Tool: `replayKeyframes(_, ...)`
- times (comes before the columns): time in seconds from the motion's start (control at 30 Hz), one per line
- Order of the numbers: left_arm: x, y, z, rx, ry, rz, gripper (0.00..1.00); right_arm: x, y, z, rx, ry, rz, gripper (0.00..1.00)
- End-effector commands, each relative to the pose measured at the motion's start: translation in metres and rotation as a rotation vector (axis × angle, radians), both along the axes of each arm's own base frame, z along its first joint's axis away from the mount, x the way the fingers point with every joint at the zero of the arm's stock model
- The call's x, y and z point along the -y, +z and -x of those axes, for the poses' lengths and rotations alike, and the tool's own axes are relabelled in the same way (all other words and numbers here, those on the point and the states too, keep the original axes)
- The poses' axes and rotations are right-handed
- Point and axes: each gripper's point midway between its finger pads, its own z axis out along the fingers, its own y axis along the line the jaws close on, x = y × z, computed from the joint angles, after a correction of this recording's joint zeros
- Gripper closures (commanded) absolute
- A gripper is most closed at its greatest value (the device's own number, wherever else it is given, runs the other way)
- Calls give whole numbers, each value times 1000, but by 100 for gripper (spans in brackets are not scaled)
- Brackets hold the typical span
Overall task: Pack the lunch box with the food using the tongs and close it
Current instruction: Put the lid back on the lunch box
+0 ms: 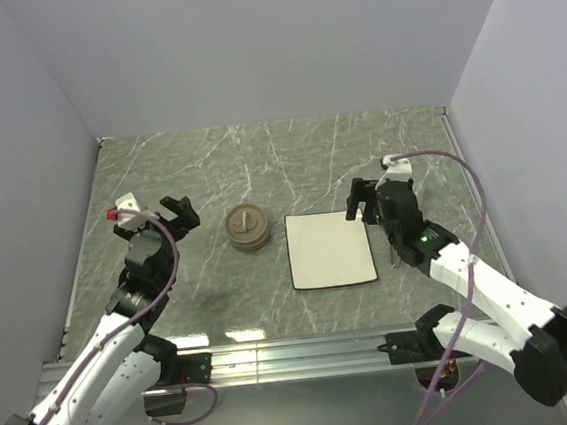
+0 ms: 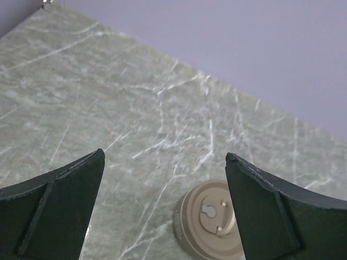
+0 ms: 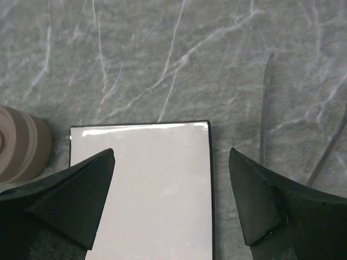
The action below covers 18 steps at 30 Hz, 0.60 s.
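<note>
The lunch box (image 1: 247, 226) stands left of centre, a round brownish tin with its lid on. In the left wrist view the lunch box (image 2: 209, 230) lies low between the fingers, and the lid's small centre handle shows. My left gripper (image 1: 178, 211) hovers open just left of it, with nothing between its fingers (image 2: 165, 154). My right gripper (image 1: 360, 203) is open above the plate's far right corner, also holding nothing (image 3: 172, 151). The tongs (image 3: 264, 108) lie on the table right of the plate as two thin grey arms. No food is in view.
A white square plate (image 1: 330, 249) with a dark rim lies bare between the arms; its far edge (image 3: 141, 128) shows in the right wrist view. The lunch box's side (image 3: 19, 143) is at the left edge of that view. Purple walls enclose the marbled table (image 1: 258, 155).
</note>
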Motion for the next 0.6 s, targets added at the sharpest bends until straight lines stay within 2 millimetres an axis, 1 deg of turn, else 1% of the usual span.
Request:
replayKeyframes(0.0, -8, 26, 9, 129, 14, 32, 1, 14, 33, 3, 131, -77, -56, 7)
replayKeyframes(0.03, -10, 27, 11, 133, 18, 36, 1, 17, 31, 6, 140, -82, -60, 7)
replayKeyframes(0.07, -12, 28, 14, 136, 24, 39, 1, 19, 43, 9, 183, -83, -85, 7)
replayKeyframes(0.1, -13, 29, 14, 137, 29, 42, 1, 21, 42, 12, 193, -85, -90, 7)
replayKeyframes(0.17, -14, 26, 15, 119, 36, 45, 1, 25, 52, 17, 235, -90, -113, 7)
replayKeyframes(0.23, -15, 27, 13, 110, 47, 46, 0, 27, 54, 20, 251, -97, -124, 6)
replayKeyframes(0.4, -10, 21, 8, 81, 34, 34, 1, 29, 53, 19, 243, -108, -117, 6)
replayKeyframes(0.57, -7, 21, 8, 86, 14, 28, 1, 29, 50, 18, 233, -112, -110, 6)
